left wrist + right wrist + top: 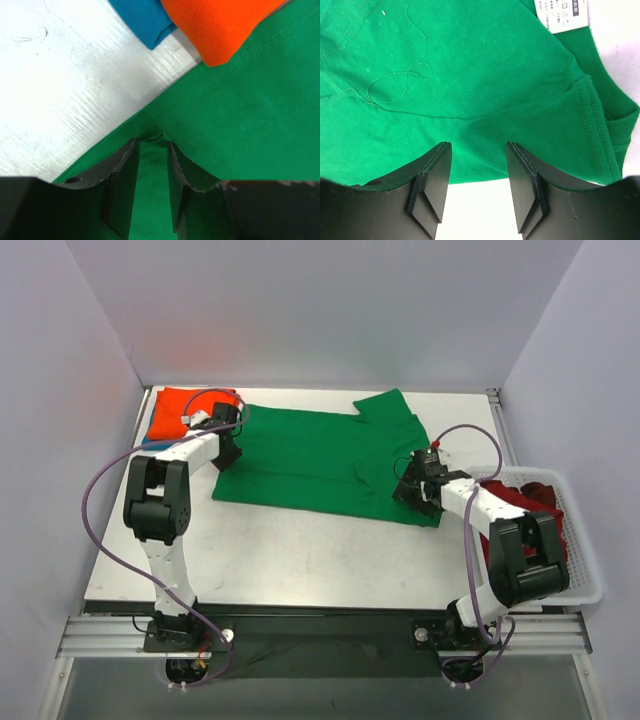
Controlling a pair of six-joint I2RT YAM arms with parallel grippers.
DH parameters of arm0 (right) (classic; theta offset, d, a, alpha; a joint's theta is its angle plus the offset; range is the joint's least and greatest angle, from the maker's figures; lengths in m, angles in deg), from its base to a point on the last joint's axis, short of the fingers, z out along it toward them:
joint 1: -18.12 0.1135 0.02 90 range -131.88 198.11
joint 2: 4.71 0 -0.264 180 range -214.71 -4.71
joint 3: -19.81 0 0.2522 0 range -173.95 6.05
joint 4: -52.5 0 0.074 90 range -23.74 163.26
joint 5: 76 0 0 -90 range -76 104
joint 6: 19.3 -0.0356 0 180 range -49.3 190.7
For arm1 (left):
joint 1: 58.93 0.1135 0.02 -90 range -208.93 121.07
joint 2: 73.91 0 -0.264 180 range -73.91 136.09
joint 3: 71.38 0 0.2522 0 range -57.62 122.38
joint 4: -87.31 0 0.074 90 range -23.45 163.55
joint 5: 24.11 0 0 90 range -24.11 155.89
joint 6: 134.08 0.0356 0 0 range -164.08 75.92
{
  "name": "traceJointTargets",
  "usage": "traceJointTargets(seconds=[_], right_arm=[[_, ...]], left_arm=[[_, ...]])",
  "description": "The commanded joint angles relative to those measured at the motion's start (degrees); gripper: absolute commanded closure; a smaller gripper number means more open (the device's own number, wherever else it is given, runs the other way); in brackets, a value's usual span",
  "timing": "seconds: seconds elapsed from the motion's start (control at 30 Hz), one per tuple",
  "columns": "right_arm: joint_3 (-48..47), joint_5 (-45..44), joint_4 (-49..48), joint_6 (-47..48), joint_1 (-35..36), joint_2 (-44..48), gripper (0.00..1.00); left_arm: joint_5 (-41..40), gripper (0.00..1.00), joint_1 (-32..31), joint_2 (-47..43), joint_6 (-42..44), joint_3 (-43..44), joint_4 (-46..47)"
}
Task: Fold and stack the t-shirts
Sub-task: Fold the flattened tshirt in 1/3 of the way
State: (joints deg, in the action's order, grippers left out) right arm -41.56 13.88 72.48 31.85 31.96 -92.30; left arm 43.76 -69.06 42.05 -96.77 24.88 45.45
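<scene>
A bright green t-shirt (325, 455) lies spread flat across the middle of the table. My left gripper (228, 447) is at its left edge. In the left wrist view the jaws stand narrow, with a puckered ridge of green cloth (152, 150) between them. My right gripper (415, 492) is at the shirt's near right corner. It is open, its tips resting on the hem (480, 165) with bare table between the fingers. A folded orange t-shirt (185, 410) lies on a teal-blue one (142, 20) at the back left. Dark red t-shirts (535, 502) lie in the basket.
A white plastic basket (585, 570) stands at the table's right edge, beside the right arm. A white care label (562, 12) and a loose green thread (405, 82) show on the green shirt. White walls enclose the table on three sides.
</scene>
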Motion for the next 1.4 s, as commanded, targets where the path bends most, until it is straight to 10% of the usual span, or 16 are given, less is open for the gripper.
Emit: traceJointTargets(seconds=[0.0, 1.37], right_arm=[[0.9, -0.9, -0.7, -0.3, -0.2, 2.7, 0.52], [5.5, 0.3, -2.5, -0.6, -2.9, 4.7, 0.52]], left_arm=[[-0.2, 0.60, -0.1, -0.9, 0.4, 1.7, 0.9], [-2.7, 1.00, -0.8, 0.2, 0.5, 6.7, -4.2]])
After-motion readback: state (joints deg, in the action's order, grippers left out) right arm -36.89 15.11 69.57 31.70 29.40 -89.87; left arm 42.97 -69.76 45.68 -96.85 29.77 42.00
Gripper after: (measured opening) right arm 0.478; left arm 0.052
